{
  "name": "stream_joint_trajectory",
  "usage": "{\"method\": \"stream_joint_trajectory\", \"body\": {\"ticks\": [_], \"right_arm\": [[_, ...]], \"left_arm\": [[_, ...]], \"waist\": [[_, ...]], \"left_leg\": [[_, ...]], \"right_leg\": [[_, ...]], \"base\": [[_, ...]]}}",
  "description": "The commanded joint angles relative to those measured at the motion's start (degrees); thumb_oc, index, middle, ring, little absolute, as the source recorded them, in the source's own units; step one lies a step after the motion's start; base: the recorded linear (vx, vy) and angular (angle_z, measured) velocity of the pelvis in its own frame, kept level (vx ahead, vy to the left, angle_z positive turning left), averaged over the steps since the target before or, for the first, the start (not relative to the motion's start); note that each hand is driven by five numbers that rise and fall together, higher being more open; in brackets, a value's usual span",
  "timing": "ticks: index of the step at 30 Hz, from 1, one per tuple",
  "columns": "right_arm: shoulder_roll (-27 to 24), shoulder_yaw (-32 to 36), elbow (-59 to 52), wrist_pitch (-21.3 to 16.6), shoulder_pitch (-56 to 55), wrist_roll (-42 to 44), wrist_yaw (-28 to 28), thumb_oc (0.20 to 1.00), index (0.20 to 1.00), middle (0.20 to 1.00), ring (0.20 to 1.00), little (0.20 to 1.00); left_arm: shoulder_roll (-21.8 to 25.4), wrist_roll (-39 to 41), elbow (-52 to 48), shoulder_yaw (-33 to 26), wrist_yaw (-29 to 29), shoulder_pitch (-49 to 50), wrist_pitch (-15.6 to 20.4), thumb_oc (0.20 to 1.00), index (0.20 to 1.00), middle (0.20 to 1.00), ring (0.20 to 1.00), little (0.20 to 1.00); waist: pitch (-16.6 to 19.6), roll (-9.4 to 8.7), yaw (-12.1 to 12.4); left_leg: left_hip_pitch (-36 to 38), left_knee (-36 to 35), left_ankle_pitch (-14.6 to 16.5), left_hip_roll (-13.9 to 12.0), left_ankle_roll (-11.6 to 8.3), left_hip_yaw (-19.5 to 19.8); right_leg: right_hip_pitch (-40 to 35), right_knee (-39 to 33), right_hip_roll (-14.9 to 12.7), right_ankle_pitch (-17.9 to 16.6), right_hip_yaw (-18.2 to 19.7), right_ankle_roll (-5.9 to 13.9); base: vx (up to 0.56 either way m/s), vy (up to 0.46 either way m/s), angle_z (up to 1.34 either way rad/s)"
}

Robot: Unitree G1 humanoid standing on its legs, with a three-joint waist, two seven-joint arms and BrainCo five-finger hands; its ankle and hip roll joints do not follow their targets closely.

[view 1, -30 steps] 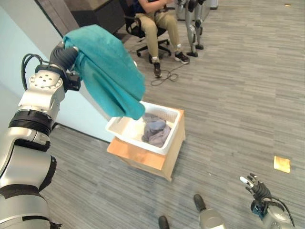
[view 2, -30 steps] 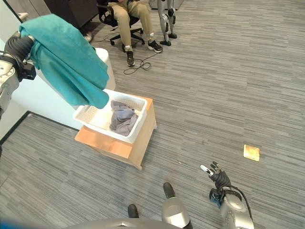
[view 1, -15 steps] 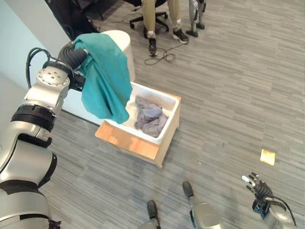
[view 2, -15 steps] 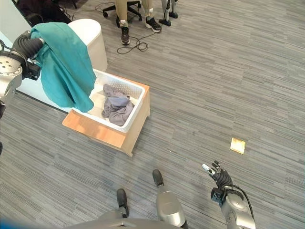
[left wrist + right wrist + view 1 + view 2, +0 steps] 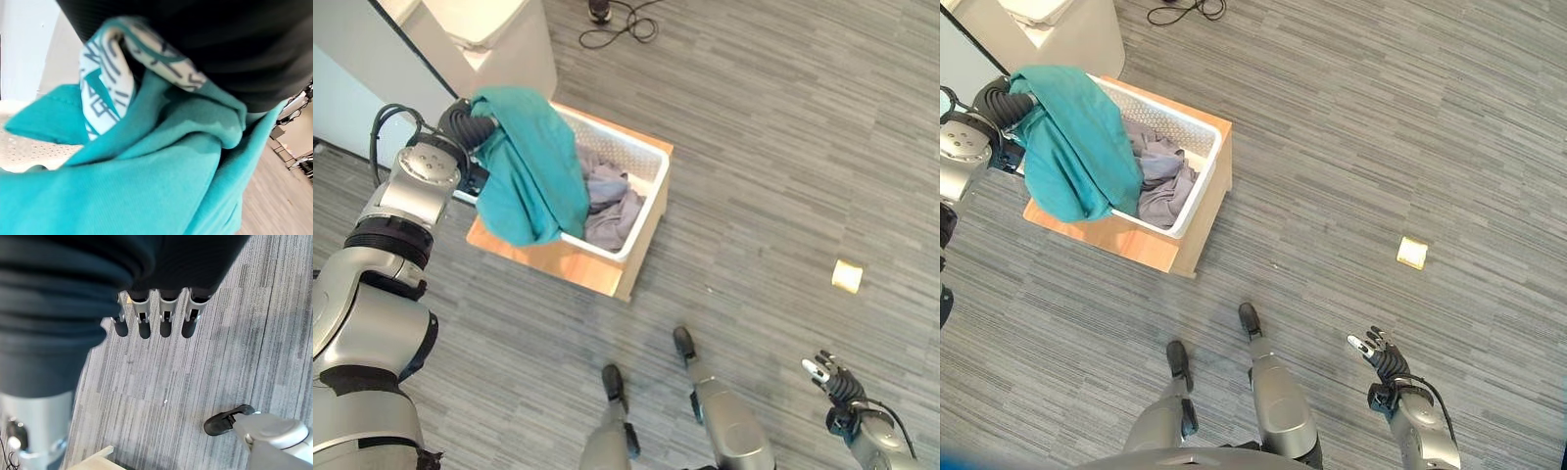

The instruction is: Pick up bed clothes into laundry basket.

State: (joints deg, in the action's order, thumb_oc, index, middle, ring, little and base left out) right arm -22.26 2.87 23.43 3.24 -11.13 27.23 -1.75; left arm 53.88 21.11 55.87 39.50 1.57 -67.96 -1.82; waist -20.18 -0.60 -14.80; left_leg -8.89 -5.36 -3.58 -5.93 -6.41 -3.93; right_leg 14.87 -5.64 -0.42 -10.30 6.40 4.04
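Teal cloth poised over the basket

The teal cloth (image 5: 530, 176) drapes over the left hand (image 5: 470, 125), hiding its fingers, which grip the cloth; it overhangs the white laundry basket (image 5: 647, 192), apparently for dropping in. Right hand (image 5: 1378, 354) hangs idle, fingers straight.

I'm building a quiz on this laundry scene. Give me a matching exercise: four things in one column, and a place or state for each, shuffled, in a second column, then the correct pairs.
Things:
1. teal garment
2. grey clothes
3. white laundry basket
4. right hand

Places or states:
A. on a low wooden stand
B. lying inside the basket
C. draped over the left arm at the basket's rim
D. open, well above the floor, holding nothing

Pairs: 1-C, 2-B, 3-A, 4-D
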Motion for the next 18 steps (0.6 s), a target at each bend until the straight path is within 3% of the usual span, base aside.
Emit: {"method": "stream_joint_trajectory", "body": {"ticks": [1, 10, 18], "right_arm": [[-2.45, -0.24, -1.29, -1.96, -0.91, -0.31, 0.3, 1.0, 1.0, 1.0, 1.0, 1.0], [-1.86, -1.41, -2.62, -2.6, -1.38, 0.29, 1.04, 1.0, 1.0, 1.0, 1.0, 1.0], [-2.0, -1.06, -2.69, -2.56, -2.43, -0.71, 1.44, 1.0, 1.0, 1.0, 1.0, 1.0]], "left_arm": [[0.46, -1.77, 3.22, -3.32, -1.46, -6.56, 2.48, 0.2, 0.2, 0.2, 0.2, 0.2], [-1.27, 4.84, 3.38, -1.11, -4.62, -15.69, 3.98, 0.2, 0.2, 0.2, 0.2, 0.2], [0.38, 6.61, 1.21, 0.64, -5.94, -19.07, 5.13, 0.2, 0.2, 0.2, 0.2, 0.2]], "waist": [[2.07, -0.67, -0.43], [2.21, 0.85, -1.95], [2.48, 2.29, -2.74]], "left_leg": [[3.18, 0.36, 1.44, 0.19, -0.08, -0.56], [2.85, 0.36, 1.97, 0.11, -0.32, -1.22], [3.45, 0.36, 2.41, 0.07, -0.55, -2.79]], "right_leg": [[0.94, 1.15, -2.1, 3.67, -1.35, 5.34], [2.11, 1.13, -2.07, 3.69, -1.05, 5.39], [2.52, 1.13, -1.73, 3.83, -0.06, 5.4]], "base": [[0.03, -0.016, 0.01], [0.0, 0.0, 0.0], [0.05, 0.004, -0.08]]}}
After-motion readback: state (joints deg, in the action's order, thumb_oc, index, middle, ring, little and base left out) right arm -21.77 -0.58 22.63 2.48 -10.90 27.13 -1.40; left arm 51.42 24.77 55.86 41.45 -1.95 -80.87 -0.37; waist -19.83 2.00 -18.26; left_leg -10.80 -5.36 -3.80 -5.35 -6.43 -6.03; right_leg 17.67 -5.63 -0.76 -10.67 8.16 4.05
